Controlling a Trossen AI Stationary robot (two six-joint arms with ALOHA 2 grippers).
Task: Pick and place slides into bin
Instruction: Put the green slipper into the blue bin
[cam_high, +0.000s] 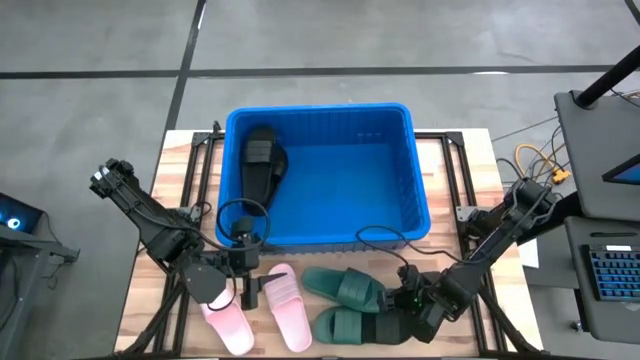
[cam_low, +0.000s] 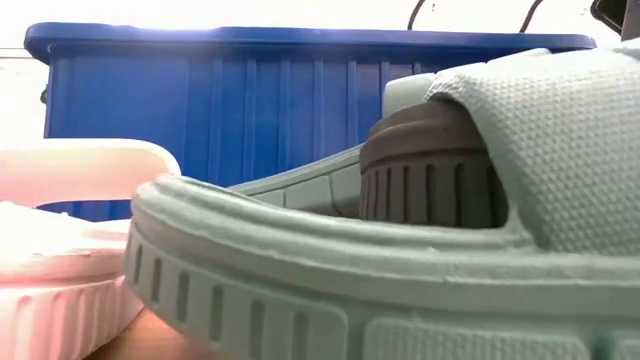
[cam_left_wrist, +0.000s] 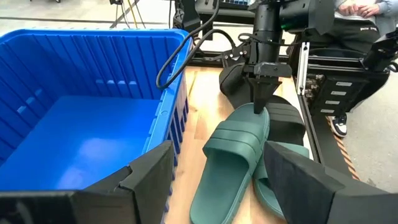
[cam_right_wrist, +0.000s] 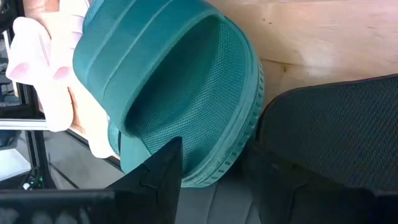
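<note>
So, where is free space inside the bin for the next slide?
The bin's blue floor is bare to the right of the black slide, which lies along its left wall. The table's front edge is crowded: pink slides, green slides, both grippers.

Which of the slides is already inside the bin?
The black slide, lying along the left wall of the blue bin. The two pink slides and two green slides all lie on the table in front of it.

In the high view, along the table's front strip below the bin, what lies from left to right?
Left tool → pink slides → dark green slides → right tool, down at a green slide's end.
</note>
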